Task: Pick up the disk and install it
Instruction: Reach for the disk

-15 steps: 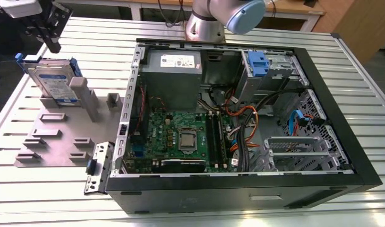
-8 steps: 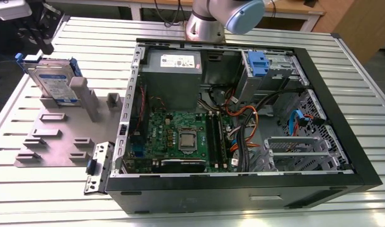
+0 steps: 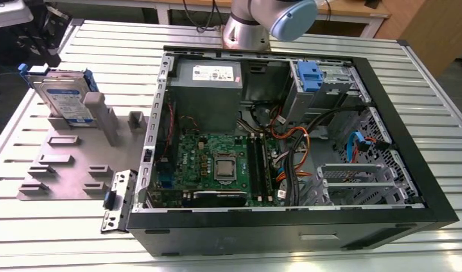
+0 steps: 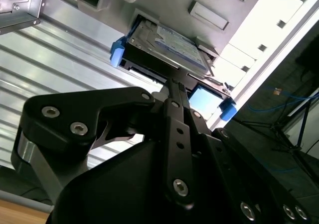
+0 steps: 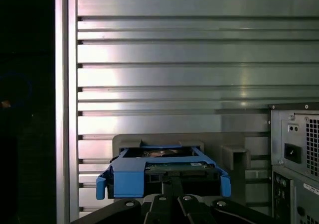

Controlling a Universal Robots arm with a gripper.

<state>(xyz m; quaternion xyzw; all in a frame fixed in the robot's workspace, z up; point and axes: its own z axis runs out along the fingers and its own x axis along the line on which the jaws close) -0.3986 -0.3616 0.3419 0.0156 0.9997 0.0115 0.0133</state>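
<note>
Item: the disk [image 3: 64, 97]. It stands on edge in the grey stand [image 3: 72, 170], at ten o'clock from the open computer case [image 3: 253, 232] in the exterior view.
Handling: likely dense, rigid and shock-sensitive, with slick metal faces. Best gripped across the blue rails [image 5: 124, 176].
Gripper [image 4: 172, 87]: points toward the disk; clenched, with nothing in it.

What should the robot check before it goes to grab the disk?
1. The disk stands on edge in the grey holder: ok.
2. Nothing grips the disk in the exterior view: ok.
3. The blue rails sit on the disk: ok.
4. The pincer points at the disk in the first wrist view: ok.
5. The computer case is open: ok.
6. A free bay for the disk: cannot tell.
</note>
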